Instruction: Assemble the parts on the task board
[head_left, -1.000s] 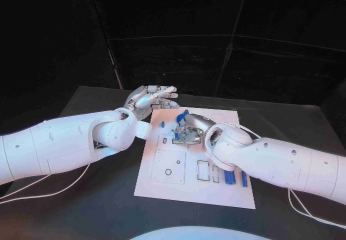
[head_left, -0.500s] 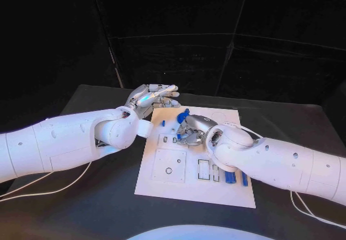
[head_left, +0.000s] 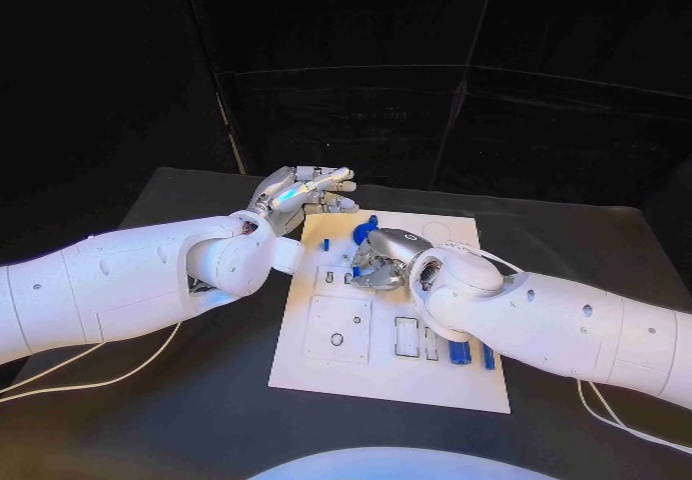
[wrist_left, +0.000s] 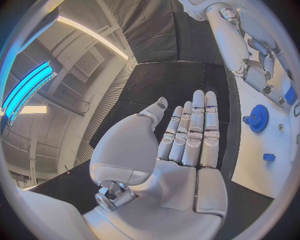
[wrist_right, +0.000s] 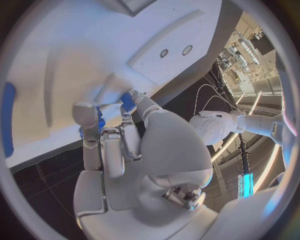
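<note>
The white task board (head_left: 361, 372) lies in the middle of the table. My right hand (head_left: 378, 258) is above its far half, fingers curled around a small blue part (wrist_right: 100, 123). A blue gear (wrist_left: 258, 118) sits on the board just beside that hand (wrist_left: 262, 75), and shows as the gear (head_left: 364, 232) in the head view. A small blue peg (head_left: 326, 245) stands left of it. My left hand (head_left: 303, 190) hovers above the board's far left corner, fingers (wrist_left: 194, 130) straight and holding nothing.
Two long blue parts (head_left: 459, 352) lie near the board's right edge, beside rectangular slots (head_left: 408, 340). A square plate with two holes (head_left: 338, 338) is on the board's left half. White cables (head_left: 87, 385) trail over the black table on both sides.
My right hand has barely moved. My left hand has stayed still. The gear and peg have stayed put.
</note>
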